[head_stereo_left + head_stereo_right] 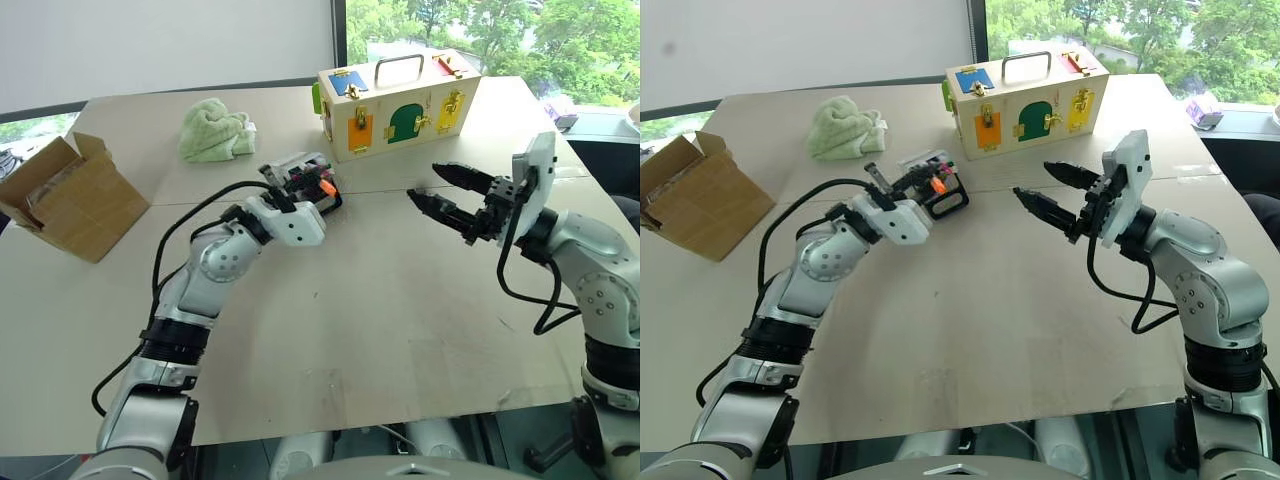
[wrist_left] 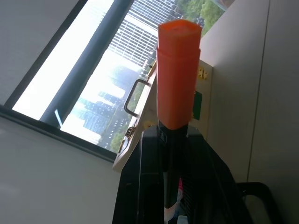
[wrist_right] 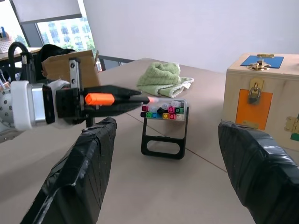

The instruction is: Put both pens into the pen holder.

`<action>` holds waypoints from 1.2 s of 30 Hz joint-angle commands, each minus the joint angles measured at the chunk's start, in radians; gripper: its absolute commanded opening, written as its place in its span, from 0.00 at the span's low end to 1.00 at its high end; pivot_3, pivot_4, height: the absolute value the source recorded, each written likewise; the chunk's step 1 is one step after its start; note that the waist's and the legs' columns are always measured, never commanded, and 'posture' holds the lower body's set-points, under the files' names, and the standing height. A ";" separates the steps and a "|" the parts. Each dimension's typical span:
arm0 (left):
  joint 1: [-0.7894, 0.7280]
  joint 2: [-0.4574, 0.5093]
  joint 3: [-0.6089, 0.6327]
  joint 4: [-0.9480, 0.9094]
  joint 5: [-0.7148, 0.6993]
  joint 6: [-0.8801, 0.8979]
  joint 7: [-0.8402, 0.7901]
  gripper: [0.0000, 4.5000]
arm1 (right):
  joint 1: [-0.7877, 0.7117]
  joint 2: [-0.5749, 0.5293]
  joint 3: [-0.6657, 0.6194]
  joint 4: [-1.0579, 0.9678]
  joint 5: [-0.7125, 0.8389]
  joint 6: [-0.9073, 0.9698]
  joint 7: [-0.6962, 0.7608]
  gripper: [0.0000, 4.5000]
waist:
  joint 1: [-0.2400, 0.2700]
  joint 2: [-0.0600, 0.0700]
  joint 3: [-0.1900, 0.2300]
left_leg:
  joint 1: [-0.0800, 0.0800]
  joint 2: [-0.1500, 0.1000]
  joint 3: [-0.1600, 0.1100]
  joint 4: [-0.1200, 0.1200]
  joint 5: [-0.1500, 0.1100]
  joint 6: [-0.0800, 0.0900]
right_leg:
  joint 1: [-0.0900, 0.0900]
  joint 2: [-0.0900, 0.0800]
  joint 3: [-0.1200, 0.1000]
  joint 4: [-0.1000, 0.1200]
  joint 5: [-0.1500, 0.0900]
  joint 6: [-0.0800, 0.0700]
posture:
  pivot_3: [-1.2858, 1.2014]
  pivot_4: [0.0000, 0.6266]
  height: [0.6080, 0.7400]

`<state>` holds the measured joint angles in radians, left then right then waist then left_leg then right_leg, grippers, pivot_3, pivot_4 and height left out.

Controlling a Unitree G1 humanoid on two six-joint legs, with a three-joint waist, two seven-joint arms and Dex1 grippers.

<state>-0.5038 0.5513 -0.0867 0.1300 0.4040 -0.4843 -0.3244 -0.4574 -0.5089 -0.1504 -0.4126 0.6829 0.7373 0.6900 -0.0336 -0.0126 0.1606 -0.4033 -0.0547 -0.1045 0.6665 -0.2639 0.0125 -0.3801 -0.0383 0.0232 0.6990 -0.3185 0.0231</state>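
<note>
While the left gripper (image 3: 119, 97) pinches the orange-ended pen (image 3: 100, 99) between its closed fingers, the pen lies roughly level above the table (image 1: 400, 330), its far tip close over the pen holder (image 3: 162, 127). In the left wrist view the pen's orange cap (image 2: 177, 74) stands out past the black fingers (image 2: 140, 186). The holder sits on the table with its loop handle toward the right gripper and a row of coloured marker ends (image 3: 162, 113) showing in it. Whether the second pen is among them cannot be told.

The right gripper (image 1: 440, 195) hangs in the air well apart from the holder, on the robot's right, its two fingers (image 3: 79, 182) spread wide and empty, pointing toward the left gripper.

Behind the holder stands a wooden box (image 1: 400, 100) with coloured doors and a handle. A green cloth (image 1: 215, 132) lies near it, to the left. A cardboard box (image 1: 70, 195) sits at the table's left edge.
</note>
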 commanded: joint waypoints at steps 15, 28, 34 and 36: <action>0.020 0.013 0.011 0.036 -0.088 0.034 -0.025 0.00 | 0.010 -0.040 0.021 -0.026 0.007 -0.022 0.005 0.82 | 0.000 0.000 0.000 | 0.000 0.000 0.000 0.000 0.000 0.000 | 0.000 0.000 0.000 0.000 0.000 0.000 | 0.52 0.24 1.00; -0.115 0.016 -0.004 0.282 -0.091 -0.100 -0.003 0.28 | 0.010 -0.042 0.026 -0.031 0.001 -0.028 -0.002 0.83 | 0.001 0.000 0.000 | 0.000 0.000 0.000 0.000 0.000 0.000 | 0.000 0.000 -0.001 0.000 0.000 0.000 | 0.52 0.24 1.00; -0.143 0.025 0.008 0.316 -0.030 -0.113 0.101 0.84 | 0.009 -0.038 0.025 -0.026 -0.001 -0.032 -0.004 0.83 | 0.000 0.000 0.000 | 0.000 0.000 0.000 0.000 0.000 0.000 | 0.000 0.000 0.000 0.000 0.000 0.000 | 0.52 0.24 1.00; -0.138 0.028 0.005 0.309 -0.027 -0.112 0.107 0.98 | 0.008 -0.036 0.028 -0.021 -0.002 -0.035 -0.002 0.83 | 0.000 0.000 0.000 | 0.000 0.000 0.000 0.000 0.000 0.000 | 0.000 0.000 0.000 0.000 0.000 0.000 | 0.52 0.24 1.00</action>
<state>-0.6262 0.5645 -0.0963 0.4553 0.3737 -0.5775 -0.2392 -0.4467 -0.5413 -0.1147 -0.4127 0.6778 0.7288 0.6884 -0.0334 -0.0127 0.1606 -0.4035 -0.0548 -0.1045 0.6669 -0.2638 0.0123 -0.3801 -0.0384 0.0229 0.6988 -0.3185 0.0231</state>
